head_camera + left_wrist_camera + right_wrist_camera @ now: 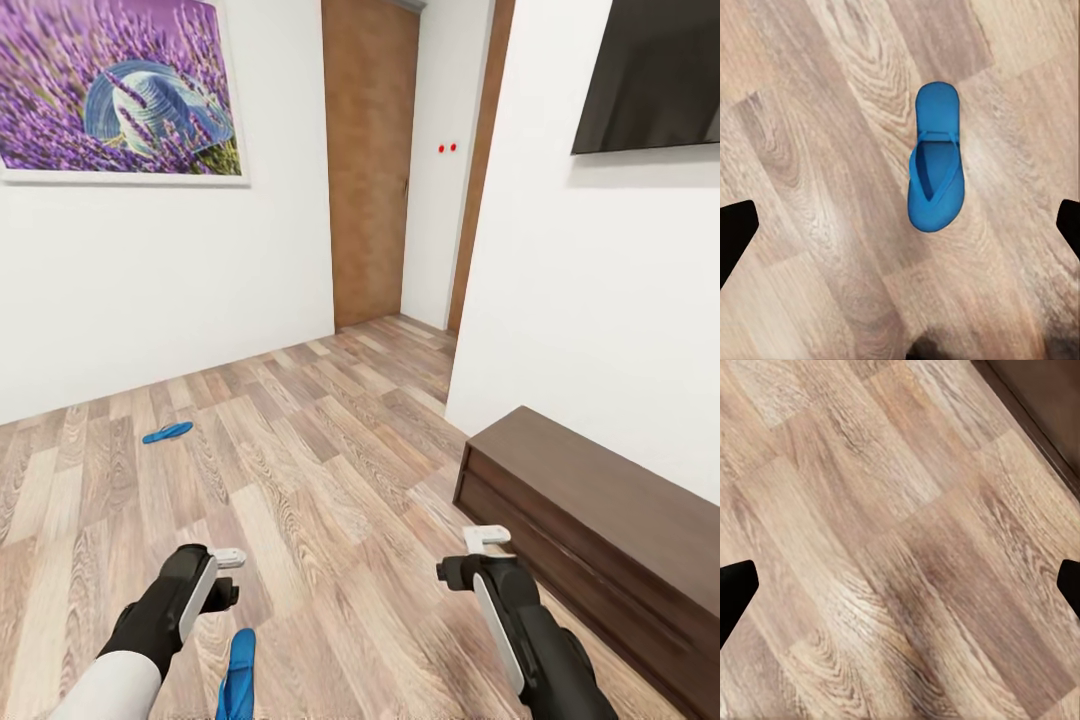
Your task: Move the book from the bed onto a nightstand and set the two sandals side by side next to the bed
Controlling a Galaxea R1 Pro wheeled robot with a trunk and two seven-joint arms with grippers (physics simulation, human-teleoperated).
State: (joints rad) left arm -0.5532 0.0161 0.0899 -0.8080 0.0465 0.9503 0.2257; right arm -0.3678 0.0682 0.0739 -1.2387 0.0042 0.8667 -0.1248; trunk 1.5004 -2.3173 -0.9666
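Two bright blue sandals lie on the wood-plank floor. One sandal (167,432) rests far off to the left near the white wall. The other sandal (238,675) lies just below my left gripper (220,588). In the left wrist view that sandal (936,161) sits flat, strap up, between the widely spread black fingertips (735,232), and the gripper is open above it without touching. My right gripper (472,568) hangs open over bare floor (900,547), holding nothing. The book, the bed and the nightstands are out of view.
A long low dark brown cabinet (600,520) runs along the right wall under a black TV (650,70). A brown wooden door (368,160) stands ahead in a short passage. A lavender picture (115,85) hangs on the left wall.
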